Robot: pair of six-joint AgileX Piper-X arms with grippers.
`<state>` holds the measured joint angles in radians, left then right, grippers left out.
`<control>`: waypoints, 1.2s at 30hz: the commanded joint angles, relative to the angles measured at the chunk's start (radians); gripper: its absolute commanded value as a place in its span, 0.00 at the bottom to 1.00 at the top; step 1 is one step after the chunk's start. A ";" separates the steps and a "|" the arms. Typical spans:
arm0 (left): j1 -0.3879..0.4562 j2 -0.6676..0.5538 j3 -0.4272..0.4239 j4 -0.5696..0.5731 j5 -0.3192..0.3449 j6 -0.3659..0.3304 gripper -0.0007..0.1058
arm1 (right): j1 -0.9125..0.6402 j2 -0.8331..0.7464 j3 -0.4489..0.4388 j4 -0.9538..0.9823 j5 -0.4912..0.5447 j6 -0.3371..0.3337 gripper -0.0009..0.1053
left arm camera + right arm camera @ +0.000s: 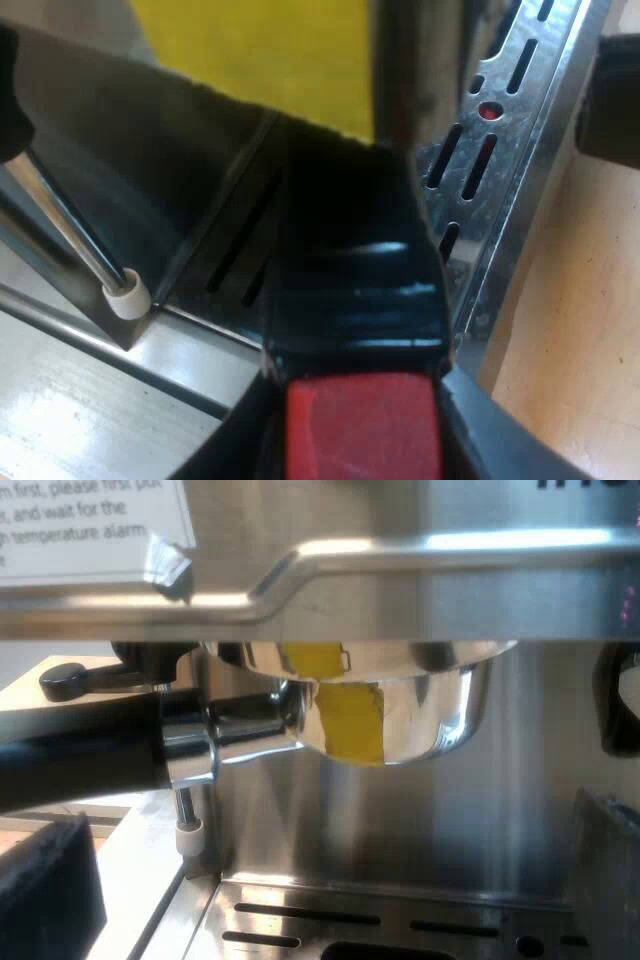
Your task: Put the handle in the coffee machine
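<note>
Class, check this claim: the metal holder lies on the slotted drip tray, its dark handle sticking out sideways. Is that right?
Not quite. The metal holder sits raised at the underside of the espresso machine, above the drip tray, as the right wrist view shows. Its dark handle does stick out sideways.

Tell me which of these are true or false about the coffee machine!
1. The handle ends in red. True.
2. The metal holder lies on the drip tray. False: it sits up under the machine's front.
3. The drip tray has slots. True.
4. The steam wand's tip is red. False: it is white.
5. The left tool grips a mug. False: it is shut on the handle.
</note>
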<state>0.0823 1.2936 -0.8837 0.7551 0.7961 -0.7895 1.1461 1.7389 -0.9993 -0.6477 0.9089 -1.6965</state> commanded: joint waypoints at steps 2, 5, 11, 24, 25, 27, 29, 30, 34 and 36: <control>0.000 -0.020 -0.020 -0.013 0.072 0.009 0.01 | -0.002 -0.003 -0.001 -0.019 0.001 -0.007 0.92; 0.000 -0.020 -0.020 -0.013 0.072 0.002 0.01 | -0.002 -0.003 -0.001 -0.019 0.001 -0.007 0.92; 0.000 -0.020 -0.020 -0.013 0.072 -0.022 0.01 | -0.002 -0.003 -0.001 -0.019 0.001 -0.007 0.92; 0.090 -0.025 -0.020 0.014 0.112 -0.010 0.01 | -0.002 -0.003 -0.001 -0.019 0.001 -0.007 0.92; 0.089 -0.024 -0.020 0.036 0.118 0.014 0.01 | -0.002 -0.003 -0.001 -0.019 0.001 -0.007 0.92; 0.089 -0.024 -0.020 0.073 0.123 0.051 0.01 | -0.002 -0.003 -0.001 -0.019 0.001 -0.007 0.92; 0.089 -0.024 -0.020 0.101 0.123 0.078 0.01 | -0.002 -0.003 -0.001 -0.019 0.001 -0.007 0.92; 0.089 -0.024 -0.020 0.110 0.123 0.085 0.01 | -0.002 -0.003 -0.001 -0.019 0.001 -0.007 0.92; 0.089 -0.024 -0.020 0.113 0.160 0.081 0.01 | -0.002 -0.003 -0.001 -0.014 0.001 -0.007 0.92; 0.089 -0.024 -0.020 0.113 0.180 0.059 0.01 | -0.002 -0.003 -0.001 0.003 0.001 -0.007 0.92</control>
<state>0.1386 1.2962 -0.8970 0.8065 0.8769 -0.7629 1.1461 1.7389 -0.9993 -0.6444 0.9089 -1.6965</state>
